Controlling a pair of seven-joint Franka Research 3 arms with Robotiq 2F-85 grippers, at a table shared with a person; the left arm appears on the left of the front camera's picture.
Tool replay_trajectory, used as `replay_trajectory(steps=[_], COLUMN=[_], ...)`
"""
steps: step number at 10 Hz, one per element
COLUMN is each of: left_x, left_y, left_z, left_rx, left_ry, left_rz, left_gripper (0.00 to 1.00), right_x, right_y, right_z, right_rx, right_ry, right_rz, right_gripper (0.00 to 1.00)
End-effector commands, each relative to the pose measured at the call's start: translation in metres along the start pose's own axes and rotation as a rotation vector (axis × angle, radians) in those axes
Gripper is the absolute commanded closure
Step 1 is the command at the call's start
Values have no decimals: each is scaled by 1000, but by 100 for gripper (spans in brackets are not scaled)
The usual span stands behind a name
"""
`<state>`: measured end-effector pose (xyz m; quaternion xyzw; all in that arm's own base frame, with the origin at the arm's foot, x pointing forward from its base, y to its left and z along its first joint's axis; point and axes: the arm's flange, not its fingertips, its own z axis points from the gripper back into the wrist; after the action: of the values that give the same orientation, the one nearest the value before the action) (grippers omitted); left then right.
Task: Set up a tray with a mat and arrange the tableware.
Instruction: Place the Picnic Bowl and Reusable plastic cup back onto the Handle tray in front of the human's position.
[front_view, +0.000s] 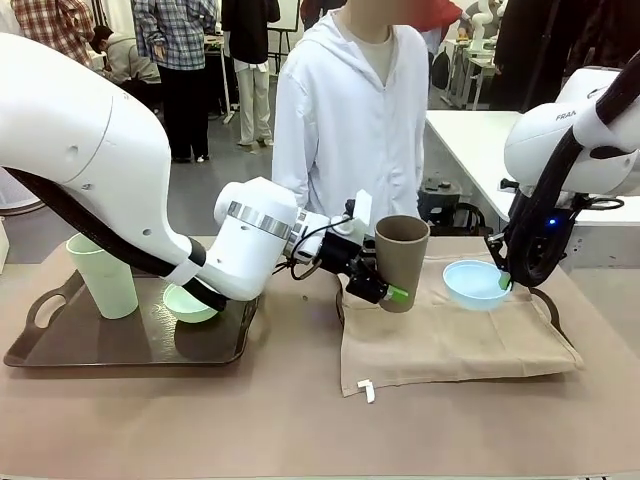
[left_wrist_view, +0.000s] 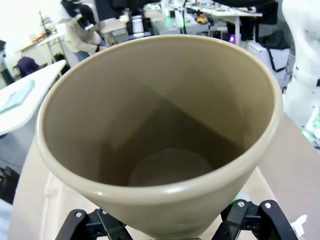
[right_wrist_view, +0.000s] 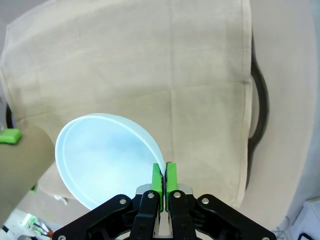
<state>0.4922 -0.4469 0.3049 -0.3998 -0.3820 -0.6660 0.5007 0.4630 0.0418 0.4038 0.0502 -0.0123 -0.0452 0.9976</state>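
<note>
The left fingers (front_view: 398, 294) are gripping the brown cup (front_view: 402, 255) low on its wall, holding it upright just above the mat's (front_view: 450, 345) left part. The right fingers (right_wrist_view: 171, 176) are pinching shut on the thin rim of the light blue bowl (front_view: 472, 283), which is hanging tilted over the mat's far right part. That rim pinch is looking weak, so the bowl is risking swivelling or slipping out. With cup and bowl near each other, they are risking a knock, and a cup travelling low is risking bunching the mat.

Brown cup (front_view: 401, 262), light blue bowl (front_view: 474, 283), pale green cup (front_view: 102, 275), beige mat (front_view: 450, 340)
</note>
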Motion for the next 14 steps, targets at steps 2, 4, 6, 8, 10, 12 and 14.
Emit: replay_trajectory(steps=[2,4,6,8,10,12,14], left_x=[-6,-13,-18,-24,-32,-37,-39], left_y=[10,20,27,35,41,44,45], left_z=[-18,-24,-27,-32,-34,-33,-34], left_rx=[-23,-4,14,23,23,28,23], left_ry=[8,12,3,1,4,5,-1], left_rz=[-112,-162,-176,-174,-131,-110,-65], left_gripper=[18,18,18,18,18,18,0], right_x=[11,15,17,18,20,23,24], right_y=[-9,-8,-6,-6,-6,-8,-9], right_z=[-18,-28,-36,-43,-49,-53,-56], right_rx=[48,33,24,20,18,15,16], right_ry=[-36,-26,-22,-15,-12,-8,7], right_rz=[14,17,21,24,27,32,40], right_gripper=[96,96,96,96,96,96,42])
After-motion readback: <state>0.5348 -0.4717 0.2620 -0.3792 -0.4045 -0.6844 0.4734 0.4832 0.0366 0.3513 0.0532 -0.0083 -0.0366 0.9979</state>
